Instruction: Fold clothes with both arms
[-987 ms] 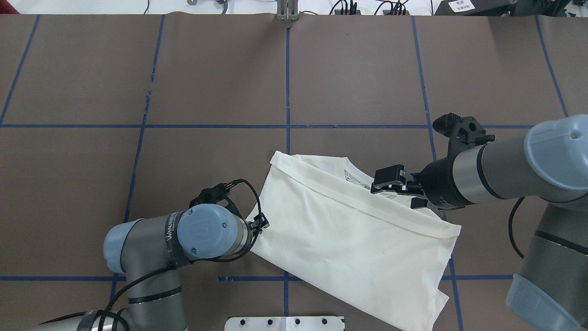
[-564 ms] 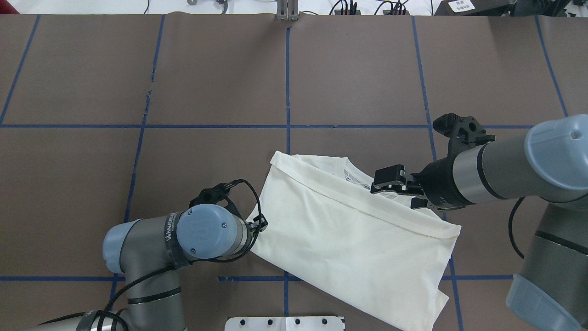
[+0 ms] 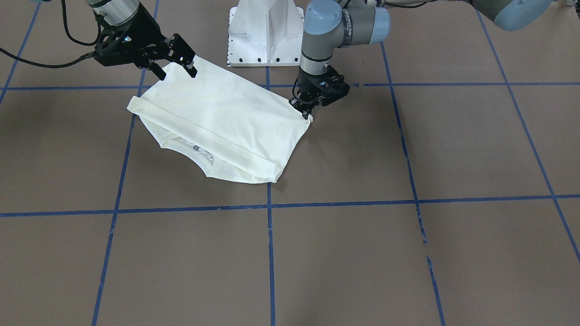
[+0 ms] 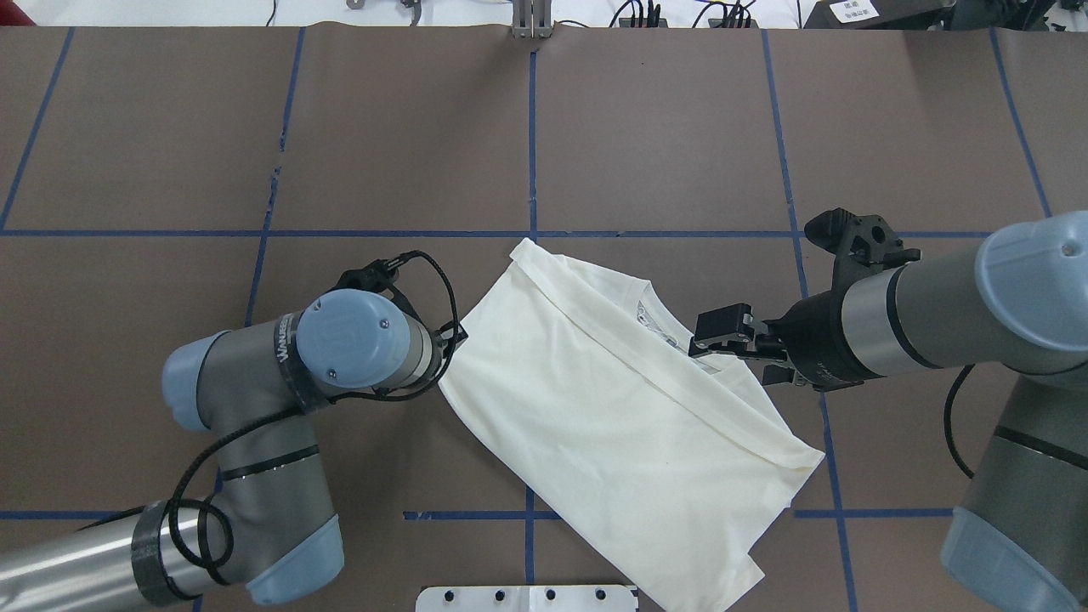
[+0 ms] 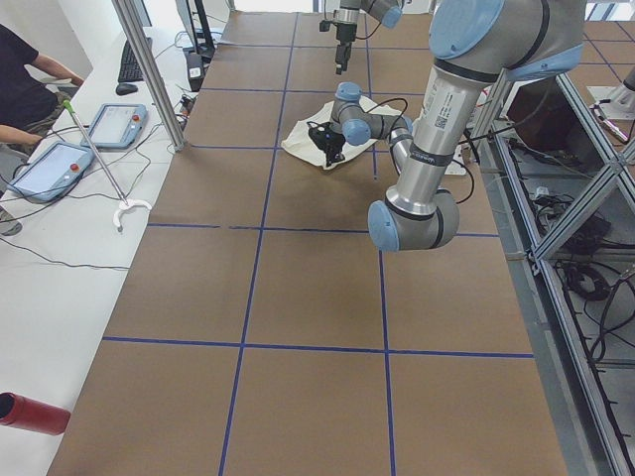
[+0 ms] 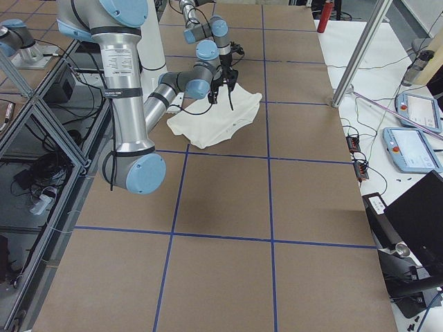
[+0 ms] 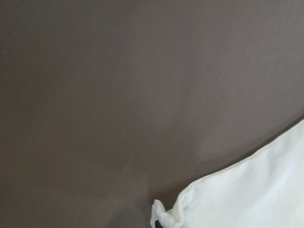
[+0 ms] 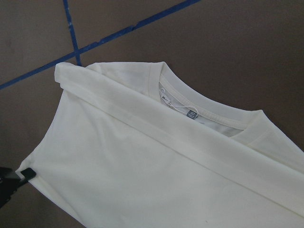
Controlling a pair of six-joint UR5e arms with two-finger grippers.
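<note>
The cream-white T-shirt [image 4: 612,416] lies folded and slanted on the brown table, plain side up, its collar and label [image 8: 190,114] showing at one edge. My left gripper [image 3: 308,112] points straight down and is shut on the shirt's corner; a pinched tuft of cloth [image 7: 164,219] shows in the left wrist view. In the overhead view that wrist [image 4: 357,344] hides its fingers. My right gripper [image 4: 735,357] hovers open well above the shirt [image 3: 226,117] beside the collar, with nothing between its fingers [image 3: 186,54].
Blue tape lines [image 4: 531,153] divide the table into squares. The white pedestal base [image 3: 265,31] stands at the robot's edge, close to the shirt. A seated person [image 5: 20,89] and control tablets [image 5: 109,124] are at a side desk beyond the table.
My left arm moved away from the base and to the left, dragging the gripped corner, so the shirt turned and slid. The right gripper barely moved and stays open.
</note>
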